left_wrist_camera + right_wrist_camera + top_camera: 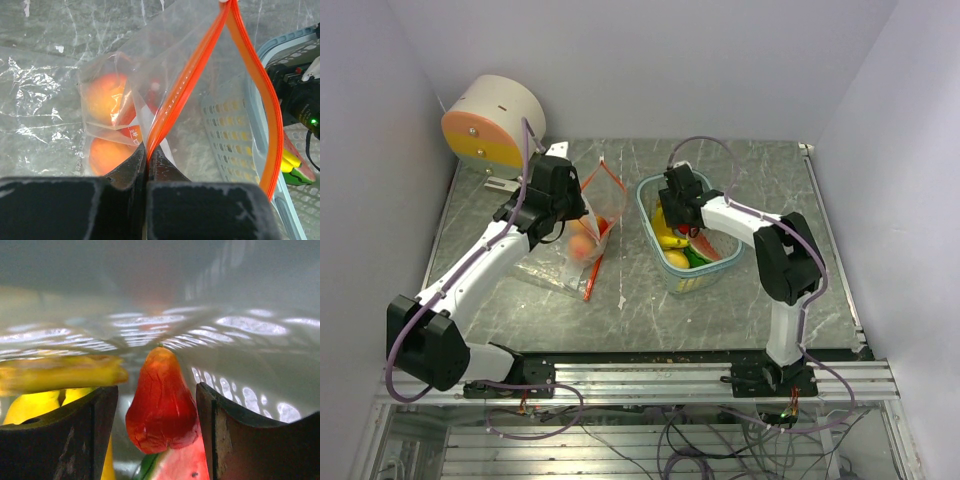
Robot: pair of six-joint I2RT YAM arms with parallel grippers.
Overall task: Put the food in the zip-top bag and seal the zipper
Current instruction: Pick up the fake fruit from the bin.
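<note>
Your left tool (147, 156) is clamped on the orange zipper edge of the bag (200, 70); two peaches (106, 97) already inside. Your right tool (156, 412) stands wide in the basket (692, 284), straddling the red piece (161, 400), gaps both sides; banana (60, 374) beside.

My left claw (148, 151) is hiding the bottom of the lower peach (106, 152), and the bag (200, 65) is running off the top edge. In my right wrist view the banana (60, 372) is showing blurred, and the bottom edge is cutting off the watermelon slice (177, 465). From above, my right arm (720, 212) is covering part of the basket (715, 268).
</note>
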